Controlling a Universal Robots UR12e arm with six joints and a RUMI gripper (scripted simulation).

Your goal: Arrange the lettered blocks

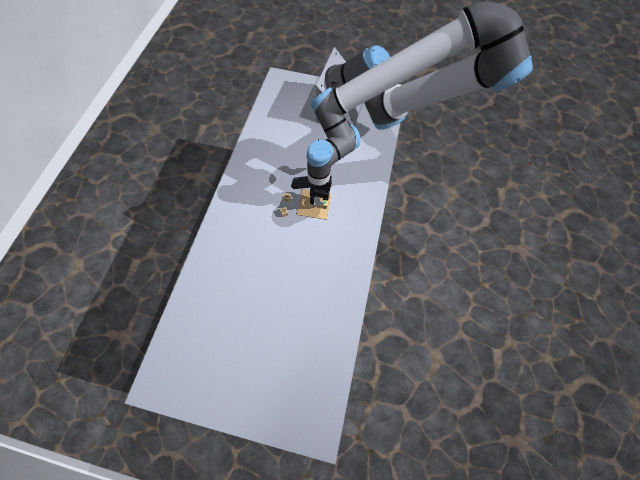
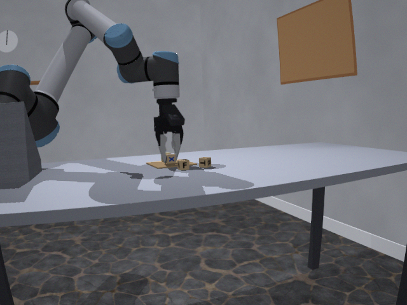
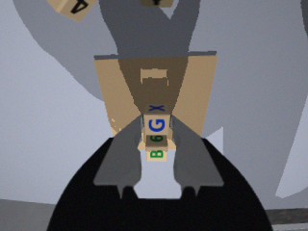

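My gripper (image 2: 170, 154) is shut on a wooden block (image 3: 157, 126) with a blue G on top and a blue X on its side. It holds the block low over the tan mat (image 1: 311, 207); I cannot tell whether the block touches the mat. A second block (image 3: 156, 148) with green letters, one of them a B, lies right against it between the fingers, partly hidden. Two more blocks stand on the table just off the mat: one showing an F (image 2: 183, 164) and one with a sideways mark (image 2: 205, 162). They also show in the top view, one block (image 1: 286, 196) above the other (image 1: 283, 211).
The grey table (image 1: 268, 268) stretches far away from the robot's base (image 2: 16, 144). The arm's shadow falls across the table around the mat. An orange board (image 2: 316, 40) hangs on the back wall.
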